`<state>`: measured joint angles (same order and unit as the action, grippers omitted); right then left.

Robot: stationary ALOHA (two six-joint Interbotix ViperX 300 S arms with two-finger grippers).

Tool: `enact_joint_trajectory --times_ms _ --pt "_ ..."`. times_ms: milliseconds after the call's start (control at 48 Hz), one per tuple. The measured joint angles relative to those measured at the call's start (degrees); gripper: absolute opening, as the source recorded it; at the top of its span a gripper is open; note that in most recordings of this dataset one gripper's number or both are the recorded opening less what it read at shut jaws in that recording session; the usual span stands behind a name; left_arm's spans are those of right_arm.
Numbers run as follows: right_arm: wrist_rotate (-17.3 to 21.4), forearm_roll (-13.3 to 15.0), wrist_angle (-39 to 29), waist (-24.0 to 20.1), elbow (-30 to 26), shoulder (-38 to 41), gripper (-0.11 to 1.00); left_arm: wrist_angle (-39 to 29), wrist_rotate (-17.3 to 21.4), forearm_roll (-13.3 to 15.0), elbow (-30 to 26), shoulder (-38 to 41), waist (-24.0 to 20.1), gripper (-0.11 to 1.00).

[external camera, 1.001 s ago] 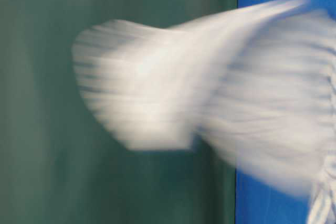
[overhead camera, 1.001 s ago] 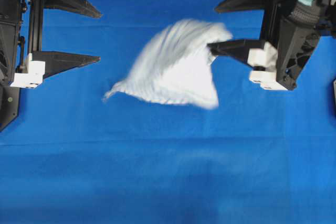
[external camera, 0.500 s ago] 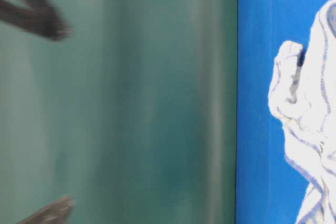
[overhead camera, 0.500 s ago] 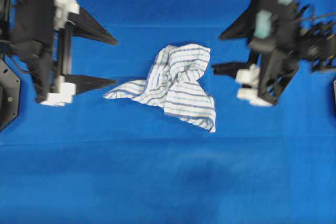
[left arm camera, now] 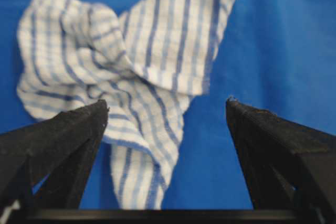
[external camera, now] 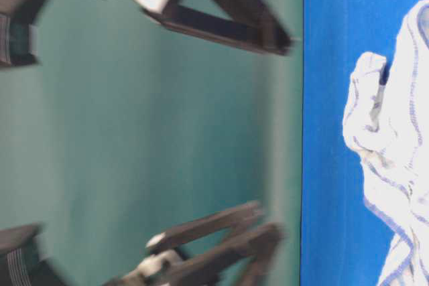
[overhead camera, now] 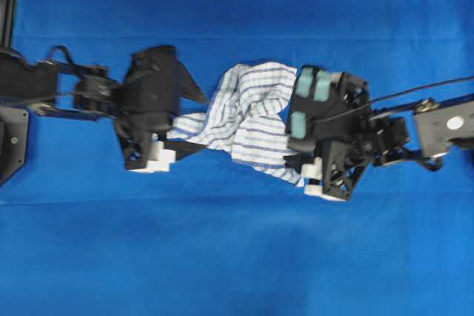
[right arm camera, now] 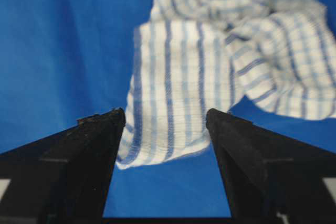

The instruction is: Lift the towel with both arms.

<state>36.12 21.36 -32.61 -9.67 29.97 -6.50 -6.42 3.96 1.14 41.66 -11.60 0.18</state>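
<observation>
The towel (overhead camera: 252, 112), white with thin blue stripes, lies crumpled on the blue tablecloth (overhead camera: 237, 257). My left gripper (overhead camera: 201, 122) hovers open at the towel's left end. In the left wrist view the towel's (left arm camera: 142, 61) narrow tail runs down between the wide-apart fingers of that gripper (left arm camera: 167, 102), nearer the left one. My right gripper (overhead camera: 292, 146) stands open over the towel's lower right corner. In the right wrist view the flat striped corner of the towel (right arm camera: 184, 87) lies just beyond the tips of that gripper (right arm camera: 165, 112). Neither holds the cloth.
A black arm base (overhead camera: 9, 146) sits at the left edge, and a cable (overhead camera: 415, 94) trails from the right arm. The table-level view shows a green backdrop (external camera: 134, 132), blurred black fingers (external camera: 221, 28) and the towel's edge (external camera: 395, 165).
The towel, a moving blur a second ago, has settled in a crumpled heap. Both arms have swung inward from the table's sides to the towel's two ends, jaws still open.
</observation>
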Motion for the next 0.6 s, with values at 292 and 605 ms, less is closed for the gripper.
enact_joint_trajectory --times_ms 292,605 --pt "0.0 0.0 5.4 -0.4 0.4 9.4 0.65 7.3 0.0 0.0 0.8 11.7 0.3 0.89" --pt "0.1 -0.1 11.7 -0.4 0.4 15.0 0.65 12.4 0.0 0.0 0.8 18.9 1.3 0.88"
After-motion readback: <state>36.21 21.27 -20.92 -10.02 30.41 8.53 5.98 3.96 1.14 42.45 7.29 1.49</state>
